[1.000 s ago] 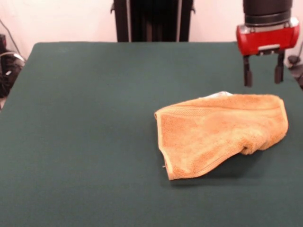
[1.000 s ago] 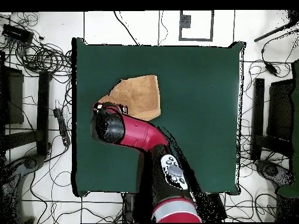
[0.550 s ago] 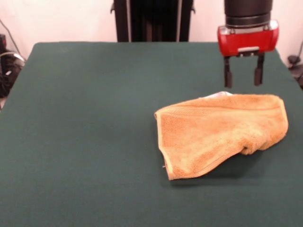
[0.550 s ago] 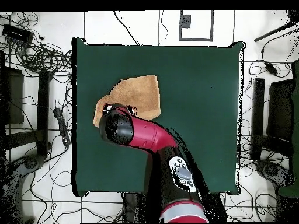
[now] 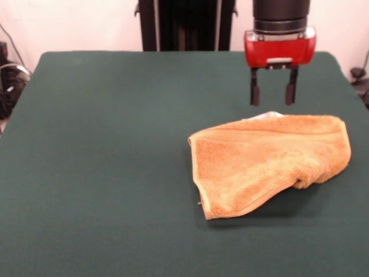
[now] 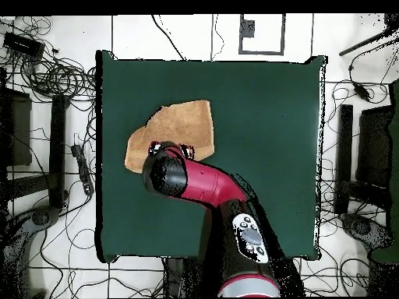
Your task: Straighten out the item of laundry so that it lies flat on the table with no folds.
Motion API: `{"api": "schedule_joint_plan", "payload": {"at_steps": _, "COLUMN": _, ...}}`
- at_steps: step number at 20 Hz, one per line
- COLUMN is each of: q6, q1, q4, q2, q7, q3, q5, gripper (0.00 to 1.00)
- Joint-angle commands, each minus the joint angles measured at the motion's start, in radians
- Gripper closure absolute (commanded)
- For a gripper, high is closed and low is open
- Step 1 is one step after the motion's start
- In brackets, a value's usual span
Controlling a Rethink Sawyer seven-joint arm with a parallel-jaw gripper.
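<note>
The item of laundry is a golden-orange towel, folded over on itself, lying on the right half of the green table in the front view. A small white tag pokes out at its far edge. My gripper hangs open just above and behind that far edge, empty, with its two dark fingers pointing down. In the overhead view the towel lies left of centre, and the red arm head covers its lower part.
The towel's right end lies close to the table's right edge in the front view. Cables and stands surround the table on the floor in the overhead view. A black pedestal stands beyond the far edge.
The gripper has moved left along the towel's far edge in the front view, staying open at about the same height. The towel has not moved.
</note>
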Motion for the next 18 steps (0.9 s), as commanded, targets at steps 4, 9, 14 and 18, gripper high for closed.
{"api": "schedule_joint_plan", "payload": {"at_steps": 4, "q6": -0.016, "q1": -0.017, "q4": 0.051, "q2": 0.115, "q7": 0.146, "q3": -0.001, "q5": -0.053, "gripper": 0.00}}
{"api": "schedule_joint_plan", "payload": {"at_steps": 9, "q6": -0.065, "q1": -0.051, "q4": 0.089, "q2": 0.117, "q7": 0.214, "q3": -0.006, "q5": -0.022, "gripper": 0.00}}
{"api": "schedule_joint_plan", "payload": {"at_steps": 14, "q6": -0.075, "q1": -0.030, "q4": 0.082, "q2": 0.116, "q7": 0.279, "q3": -0.047, "q5": 0.035, "gripper": 0.00}}
{"api": "schedule_joint_plan", "payload": {"at_steps": 18, "q6": -0.072, "q1": -0.052, "q4": 0.107, "q2": 0.096, "q7": 0.305, "q3": -0.060, "q5": 0.063, "gripper": 0.00}}
